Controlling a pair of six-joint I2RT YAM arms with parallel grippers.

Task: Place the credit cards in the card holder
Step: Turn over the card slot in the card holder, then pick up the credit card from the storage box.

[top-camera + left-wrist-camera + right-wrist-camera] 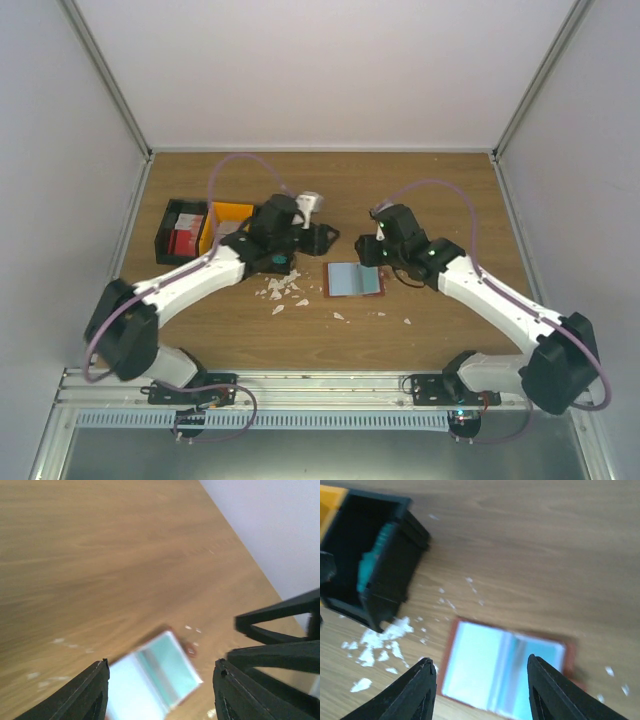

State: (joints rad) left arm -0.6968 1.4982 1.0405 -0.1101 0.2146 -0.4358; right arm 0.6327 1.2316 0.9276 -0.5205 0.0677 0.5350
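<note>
The card holder (355, 279) lies open and flat on the table, its reddish-brown rim framing pale blue and teal inner pages. My left gripper (303, 238) hovers just up-left of it, open and empty; in the left wrist view the card holder (172, 635) shows between my fingers (92, 692), blurred. My right gripper (375, 247) is at the holder's upper right corner, open and empty, with the holder (447, 652) below its fingertips (422, 687). Teal cards (370, 567) stand in a small black bin (395, 580). Red cards (183, 241) sit in the far-left black bin (165, 228).
An orange bin (231, 213) stands beside the black one. White scraps (281, 290) litter the wood left of the holder, with a few more (406, 321) on its right. A white piece is mounted on the left gripper. Grey walls close in the table's sides.
</note>
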